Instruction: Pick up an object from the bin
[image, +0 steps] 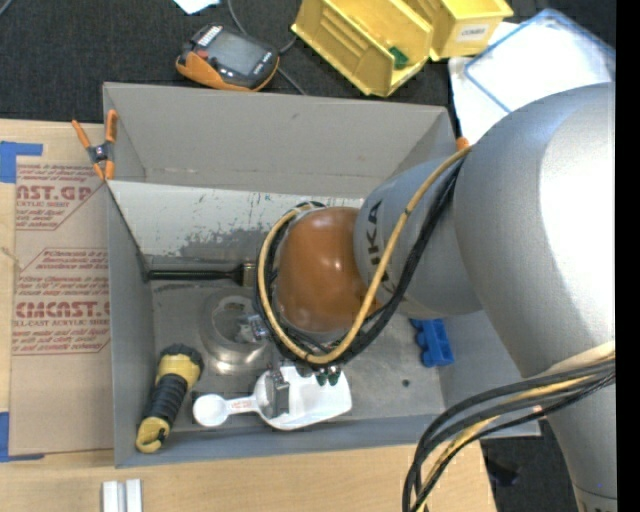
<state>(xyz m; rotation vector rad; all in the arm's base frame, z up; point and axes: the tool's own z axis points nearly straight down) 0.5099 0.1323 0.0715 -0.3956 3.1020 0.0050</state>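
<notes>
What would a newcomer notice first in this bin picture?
The big grey arm with its orange-brown wrist cover dominates, reaching from the right over the middle of the bin. By the near wall lie a white plastic piece and a white spoon, with a black-and-yellow handled tool in the near left corner and a small blue block to the right.

Arm's orange-brown wrist cover (315, 268) is hanging low mid-bin in the grey metal bin (250, 130), gripper (277, 390) sitting over a white plastic spoon (225, 407) and white flat piece (318, 400), shiny metal cup (230, 340) just left, black-and-yellow handled tool (165, 397) lying front-left, blue plastic block (433, 342) lying right.
</notes>
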